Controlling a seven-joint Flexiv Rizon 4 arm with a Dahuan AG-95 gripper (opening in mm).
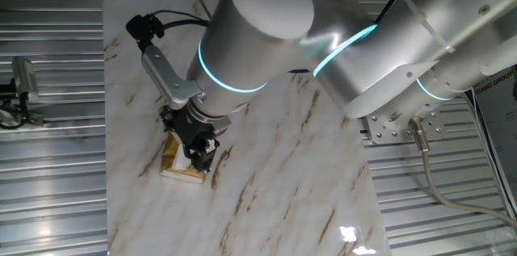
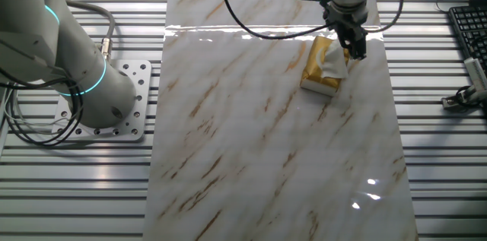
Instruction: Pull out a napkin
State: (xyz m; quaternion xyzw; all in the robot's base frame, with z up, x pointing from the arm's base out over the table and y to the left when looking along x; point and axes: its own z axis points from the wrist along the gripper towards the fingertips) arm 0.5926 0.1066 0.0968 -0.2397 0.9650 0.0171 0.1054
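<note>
Over the gold pack (image 2: 319,72) at two o'clock, my gripper (image 2: 355,49) seems pinched on the napkin (image 2: 333,63), barely drawn out.

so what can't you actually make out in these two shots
- Gripper jaws: in one fixed view the dark fingers blend together, so open or shut is unclear.
- Napkin grip: in the other fixed view the gripper covers its edge, so contact is unclear.
- Tissue pack: half hidden under the gripper in one fixed view.
</note>
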